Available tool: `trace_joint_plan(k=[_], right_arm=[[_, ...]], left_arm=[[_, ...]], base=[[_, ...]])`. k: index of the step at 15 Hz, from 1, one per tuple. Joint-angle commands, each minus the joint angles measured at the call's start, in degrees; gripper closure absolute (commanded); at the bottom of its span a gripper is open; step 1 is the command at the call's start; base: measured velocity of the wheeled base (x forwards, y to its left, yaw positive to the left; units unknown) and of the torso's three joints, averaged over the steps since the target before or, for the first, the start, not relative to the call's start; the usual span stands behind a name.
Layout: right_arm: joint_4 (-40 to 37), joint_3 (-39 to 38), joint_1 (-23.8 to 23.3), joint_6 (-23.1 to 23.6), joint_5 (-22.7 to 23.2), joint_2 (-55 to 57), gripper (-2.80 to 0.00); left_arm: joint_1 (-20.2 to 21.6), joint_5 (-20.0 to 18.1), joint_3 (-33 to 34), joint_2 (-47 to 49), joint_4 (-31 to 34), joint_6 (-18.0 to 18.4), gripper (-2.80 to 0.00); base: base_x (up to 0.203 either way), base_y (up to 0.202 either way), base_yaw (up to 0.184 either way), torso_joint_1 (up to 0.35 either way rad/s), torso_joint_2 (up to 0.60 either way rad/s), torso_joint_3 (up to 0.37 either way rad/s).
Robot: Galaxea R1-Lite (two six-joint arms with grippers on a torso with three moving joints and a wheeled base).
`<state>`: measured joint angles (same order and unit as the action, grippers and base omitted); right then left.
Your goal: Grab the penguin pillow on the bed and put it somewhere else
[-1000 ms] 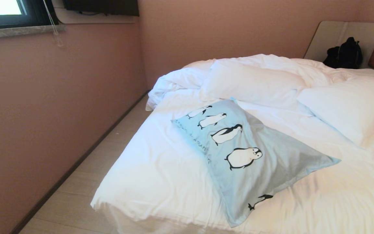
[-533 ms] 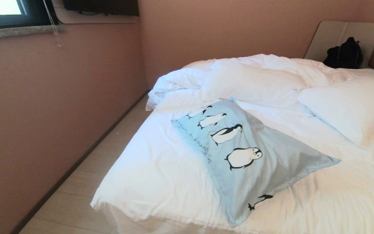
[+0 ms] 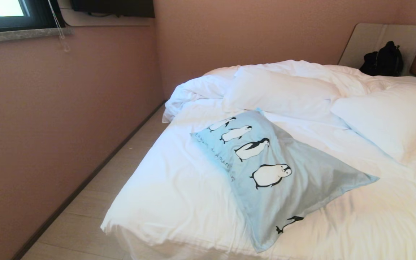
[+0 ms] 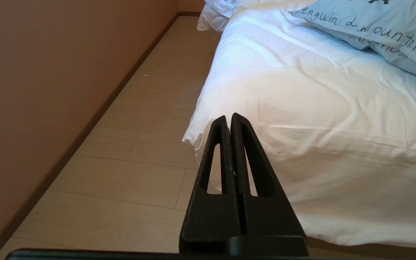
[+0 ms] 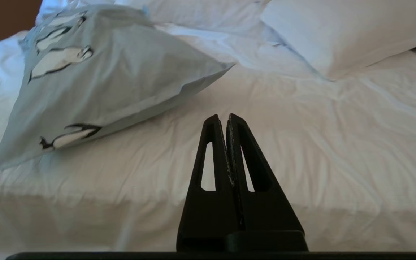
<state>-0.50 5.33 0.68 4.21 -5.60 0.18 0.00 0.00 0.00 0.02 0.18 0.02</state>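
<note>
Nothing in the head view differs from a second ago: pillow point(image 3: 265, 169) lies flat across the near corner of the bed point(image 3: 172, 195), untouched. Right gripper point(image 5: 227, 119) hangs short of the mattress edge, fingers pressed together and empty, pillow off to one side. Left gripper point(image 4: 228, 119) is likewise closed, low beside the bed. Pickup has likely not begun; the fingers must part first.

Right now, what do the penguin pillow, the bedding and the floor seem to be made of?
Penguin pillow: looks like matte woven cotton, soft filling; it creases and sags, with a flat printed pattern.
Bedding: white matte fabric, probably cotton; fine wrinkles and puffy folds.
Floor: pale planks with seams and a faint sheen, wood-look laminate or tile; which one I cannot tell.
</note>
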Motion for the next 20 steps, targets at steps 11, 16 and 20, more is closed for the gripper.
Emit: trace_joint_plan(k=[11,16,20], right_arm=[[0.7,-5.2,0.0,-1.5,6.0,-0.2,0.0],[0.8,-5.2,0.0,-6.0,5.1,-0.1,0.0],[0.8,-5.2,0.0,-6.0,5.1,-0.1,0.0]], left_arm=[[0.0,0.0,0.0,0.0,0.0,0.0,0.0],[0.0,0.0,0.0,0.0,0.0,0.0,0.0],[0.0,0.0,0.0,0.0,0.0,0.0,0.0]], base=[[0.0,0.0,0.0,0.0,0.0,0.0],[0.0,0.0,0.0,0.0,0.0,0.0],[0.0,0.0,0.0,0.0,0.0,0.0]])
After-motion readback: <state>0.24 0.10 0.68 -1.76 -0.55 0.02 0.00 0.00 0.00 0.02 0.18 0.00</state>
